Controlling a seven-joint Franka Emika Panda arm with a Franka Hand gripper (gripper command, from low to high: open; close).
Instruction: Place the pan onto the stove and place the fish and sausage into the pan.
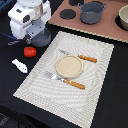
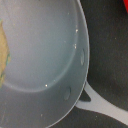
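The arm's jaws (image 1: 36, 31) hang low over the pan (image 1: 41, 38) on the black desk (image 1: 107, 95) at the exterior view's far left, and whether they are open or closed cannot be told. The stove (image 1: 107, 27) (carrying a grey pot (image 1: 92, 12)) lies well to the right. The sausage (image 1: 30, 51) and fish (image 1: 19, 65) lie nearer, left of the striped placemat (image 1: 35, 82); the wrist view shows the pan's handle (image 2: 102, 106).

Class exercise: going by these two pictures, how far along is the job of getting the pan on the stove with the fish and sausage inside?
Nothing looks done. The small grey-blue pan sits on the dark table, off the pinkish-brown stove board, which holds a grey two-handled pot. In hand: the white arm is over the pan; whether its pincer is open or closed cannot be told. Left: the pan, the glossy red sausage and the flat white fish, both on the table.
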